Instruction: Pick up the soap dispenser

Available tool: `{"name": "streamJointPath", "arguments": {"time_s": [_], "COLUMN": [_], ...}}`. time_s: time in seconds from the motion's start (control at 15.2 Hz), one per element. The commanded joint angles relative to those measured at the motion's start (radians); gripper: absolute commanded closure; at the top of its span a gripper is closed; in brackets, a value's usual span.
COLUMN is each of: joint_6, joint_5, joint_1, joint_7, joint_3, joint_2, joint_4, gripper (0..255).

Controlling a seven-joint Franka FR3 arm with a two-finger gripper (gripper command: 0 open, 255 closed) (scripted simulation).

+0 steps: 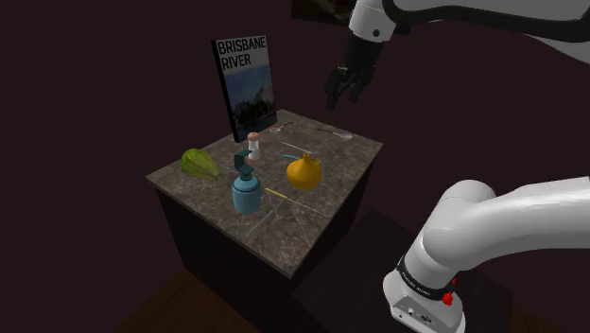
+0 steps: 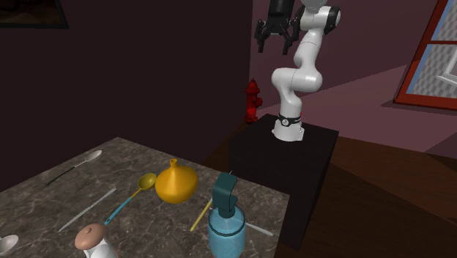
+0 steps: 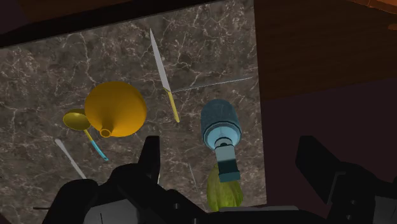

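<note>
Shoulder view: gripper (image 1: 346,90), wide open and empty, hangs high above the table (image 1: 331,170). Second exterior view: blue soap dispenser (image 2: 227,223) stands upright near the table's edge. Wrist view: orange vase (image 3: 116,108) close by; an off-centre descent could topple the soap dispenser.

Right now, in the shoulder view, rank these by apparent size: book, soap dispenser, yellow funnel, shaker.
Largest: book.
Then soap dispenser and yellow funnel, too alike to rank; the dispenser is nearer the camera.
Smallest: shaker.
</note>
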State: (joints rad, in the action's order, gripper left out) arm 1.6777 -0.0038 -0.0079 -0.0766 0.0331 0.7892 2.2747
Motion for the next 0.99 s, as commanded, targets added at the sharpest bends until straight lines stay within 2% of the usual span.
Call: {"name": "streamJointPath", "arguments": {"time_s": [0.0, 0.46, 0.92], "joint_6": [0.0, 0.26, 0.512], "joint_5": [0.0, 0.002, 0.006], "joint_1": [0.0, 0.015, 0.029], "joint_7": [0.0, 0.039, 0.08], "joint_3": [0.0, -0.008, -0.014], "joint_2": [0.0, -0.137, -0.338], "joint_4": [0.0, 0.102, 0.13], "gripper": [0, 0, 0]}}
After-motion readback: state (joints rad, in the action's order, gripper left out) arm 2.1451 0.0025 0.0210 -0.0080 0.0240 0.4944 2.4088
